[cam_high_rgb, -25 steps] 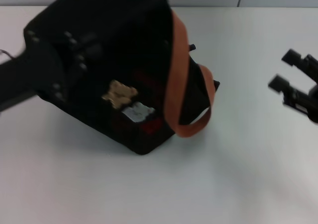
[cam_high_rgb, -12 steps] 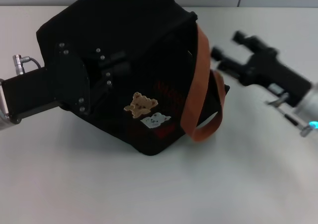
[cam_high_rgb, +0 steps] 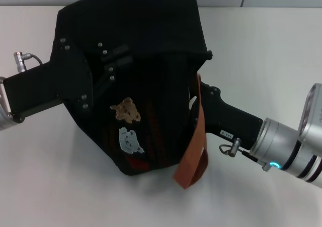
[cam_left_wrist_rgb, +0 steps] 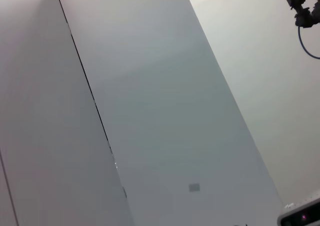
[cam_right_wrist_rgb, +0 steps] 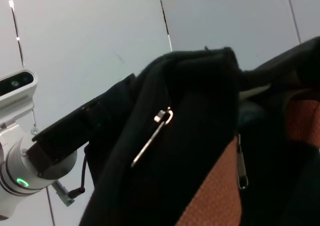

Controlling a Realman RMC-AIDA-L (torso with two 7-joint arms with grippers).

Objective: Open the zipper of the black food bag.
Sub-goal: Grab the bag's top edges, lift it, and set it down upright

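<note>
Black food bag (cam_high_rgb: 151, 76) sat tilted on the white bench (cam_high_rgb: 261, 46), toward its far edge, bear patches (cam_high_rgb: 128, 124) facing up. Left gripper (cam_high_rgb: 108, 68) gripped the bag's left side; its fingers were nearly closed. Right gripper (cam_high_rgb: 198, 98) was against the bag's right side by the orange-brown strap (cam_high_rgb: 193, 146), fingers hidden, state unclear. In the right wrist view, the zipper's silver pull tab (cam_right_wrist_rgb: 150, 138) hung free on black fabric.
</note>
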